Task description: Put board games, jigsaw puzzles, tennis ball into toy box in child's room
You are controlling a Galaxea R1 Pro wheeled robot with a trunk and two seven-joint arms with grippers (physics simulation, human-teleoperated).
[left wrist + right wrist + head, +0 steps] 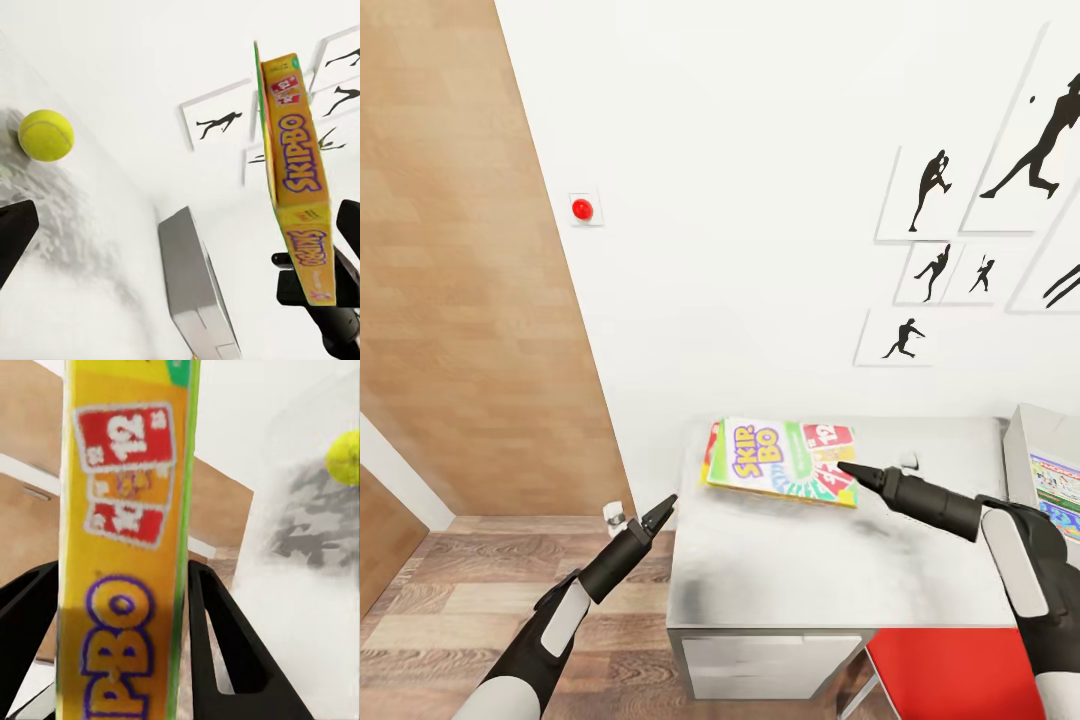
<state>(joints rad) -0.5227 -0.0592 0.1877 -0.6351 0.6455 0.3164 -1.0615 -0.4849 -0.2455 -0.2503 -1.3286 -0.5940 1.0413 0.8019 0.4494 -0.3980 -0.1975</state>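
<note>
So: R gripper clamped on Skip-Bo box over table; L gripper open, empty. Tennis ball not boxed; most toys pending.

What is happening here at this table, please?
The robot is tidying toys. Its right gripper is shut on the Skip-Bo board game, the fingers on either side of the box, held over the white table. The left gripper hangs beside the table, holding nothing. The tennis ball lies on the table. The toy box stands at the table's right end.
</note>
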